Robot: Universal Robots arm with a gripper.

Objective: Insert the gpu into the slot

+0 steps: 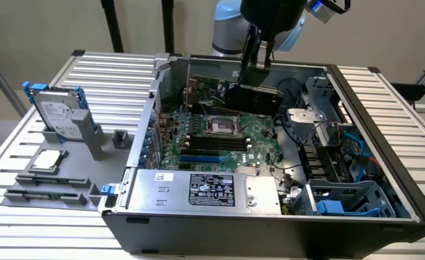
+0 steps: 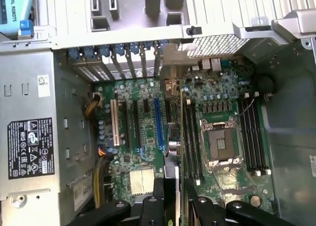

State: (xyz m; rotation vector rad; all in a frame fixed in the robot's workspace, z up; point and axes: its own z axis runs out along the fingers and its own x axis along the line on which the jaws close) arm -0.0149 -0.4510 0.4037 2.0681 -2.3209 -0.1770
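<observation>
Between claw (image 1: 255, 80) fingers: gpu (image 1: 252, 100) clamped, hanging over board (image 1: 259, 135) | slot (image 1: 200, 160) below, offset from claw | step: align; needs edge-parallel descent

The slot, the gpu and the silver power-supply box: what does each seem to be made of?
The slot: probably moulded plastic, bright blue, even colour. The gpu: matte black, perhaps a plastic shroud; not sure. The power-supply box: likely sheet metal, bare silver, dull sheen, with punched holes.
</observation>
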